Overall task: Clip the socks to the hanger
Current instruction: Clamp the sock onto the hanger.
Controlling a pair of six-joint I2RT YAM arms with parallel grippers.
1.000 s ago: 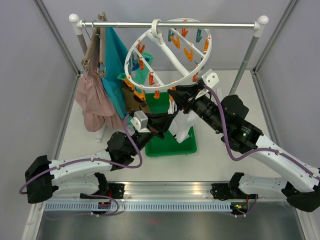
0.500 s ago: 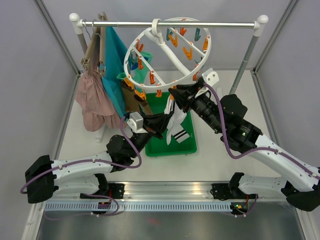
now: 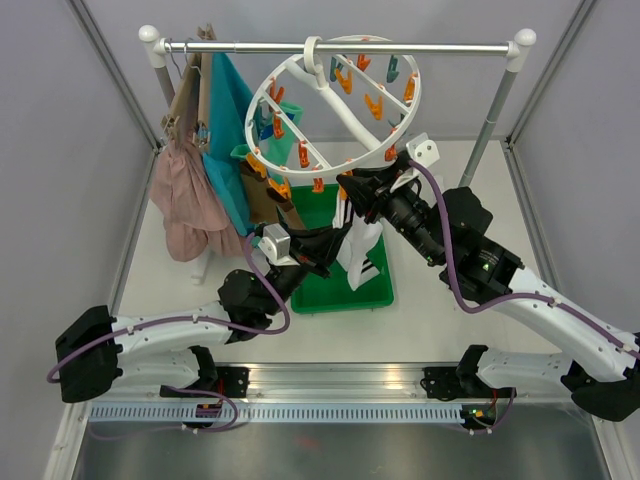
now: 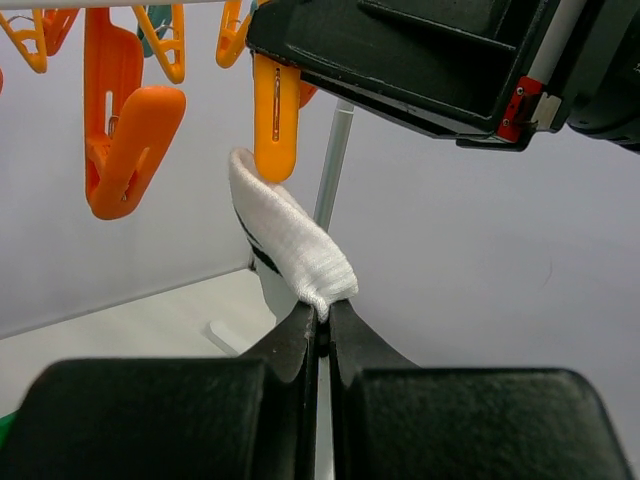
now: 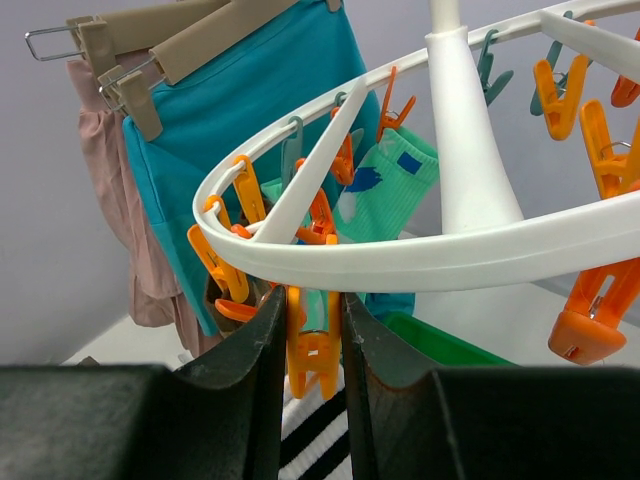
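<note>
The round white hanger (image 3: 417,95) hangs tilted from the rail, its ring (image 5: 450,250) fringed with orange and teal pegs. My right gripper (image 3: 350,190) is at the ring's near edge, its jaws (image 5: 313,300) shut on an orange peg (image 5: 313,350) and squeezing its handles. My left gripper (image 3: 335,240) is shut (image 4: 322,310) on the cuff of a white sock with dark stripes (image 4: 285,240), holding it just under that orange peg (image 4: 275,120). The sock (image 3: 360,250) dangles over the tray. A mint-teal patterned sock (image 5: 385,190) and a brown sock (image 3: 265,200) hang clipped on the ring's far left.
A green tray (image 3: 335,292) lies on the table under the hanger. A teal garment (image 3: 228,130) and a pink garment (image 3: 185,205) hang on tan hangers (image 3: 190,90) at the left of the metal rail (image 3: 420,47). The rail's slanted posts stand at both ends.
My left gripper has kept holding the striped sock up near the peg that my right gripper holds. The hanger ring shifted slightly.
</note>
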